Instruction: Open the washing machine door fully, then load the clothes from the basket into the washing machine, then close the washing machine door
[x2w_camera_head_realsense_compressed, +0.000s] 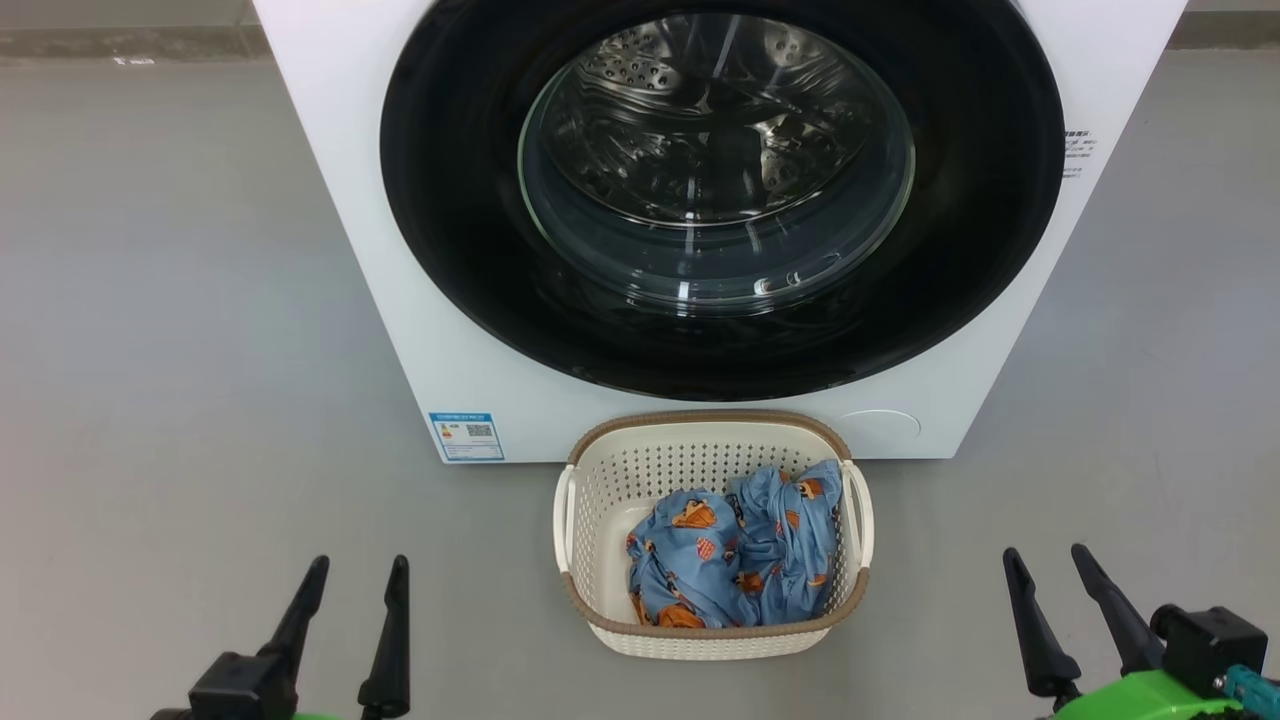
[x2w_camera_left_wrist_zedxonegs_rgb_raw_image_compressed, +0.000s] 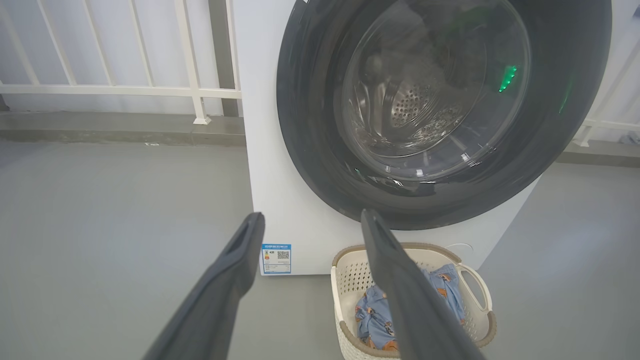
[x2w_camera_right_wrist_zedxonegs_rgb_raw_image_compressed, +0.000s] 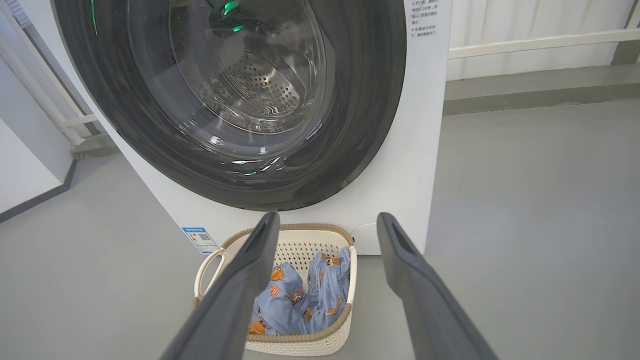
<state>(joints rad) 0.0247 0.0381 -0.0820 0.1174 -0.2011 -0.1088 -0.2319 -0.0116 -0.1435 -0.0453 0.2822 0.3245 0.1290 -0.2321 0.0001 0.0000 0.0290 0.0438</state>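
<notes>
- Door (x2w_camera_head_realsense_compressed: 720, 190) is closed flush on the washer (x2w_camera_head_realsense_compressed: 400, 330). The left gripper (x2w_camera_head_realsense_compressed: 360, 565) and right gripper (x2w_camera_head_realsense_compressed: 1045, 552) hang well back from it, fingers apart and empty, probably poised to reach.
- Between them, the basket (x2w_camera_head_realsense_compressed: 620, 470) stands on the floor (x2w_camera_head_realsense_compressed: 200, 400) against the washer's foot, holding the clothes (x2w_camera_head_realsense_compressed: 740, 560).
- Sitting under the door's lower edge, the basket could crowd a low reach.

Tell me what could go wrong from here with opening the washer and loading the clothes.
The washing machine door is shut and glossy, and no handle shows, so a grip on its rim could slip.
The basket stands close in front of the washing machine, below the door; a reaching arm might knock it.
The clothes lie bunched together; a grab may lift only part and drop some.
</notes>
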